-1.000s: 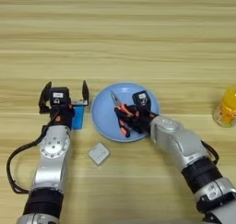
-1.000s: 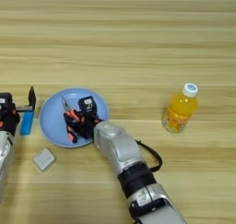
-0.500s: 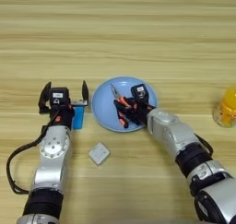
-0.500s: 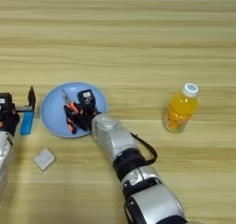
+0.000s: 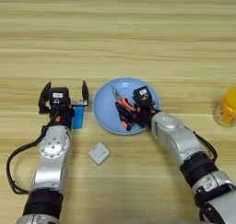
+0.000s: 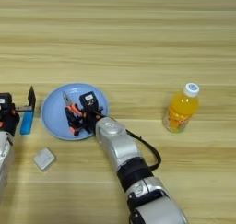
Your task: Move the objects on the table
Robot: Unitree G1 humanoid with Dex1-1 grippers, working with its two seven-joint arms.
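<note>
A round light-blue plate (image 5: 105, 109) lies on the wooden table (image 5: 138, 43) at centre. On it rest orange-and-black pliers (image 5: 120, 109), nose pointing to the far left. My right gripper (image 5: 131, 116) reaches over the plate from the right and is opening at the pliers' handles. A small white block (image 5: 99, 154) lies on the table in front of the plate's left side. My left gripper (image 5: 64, 94) stands open left of the plate, holding nothing, just beyond a blue block (image 5: 78, 118).
An orange-yellow bottle (image 6: 181, 109) with a white cap stands upright to the right of the plate. The blue block lies between my left arm and the plate's left rim.
My right arm has moved only slightly over the plate, and its gripper has opened wider at the pliers. The left arm has not moved.
</note>
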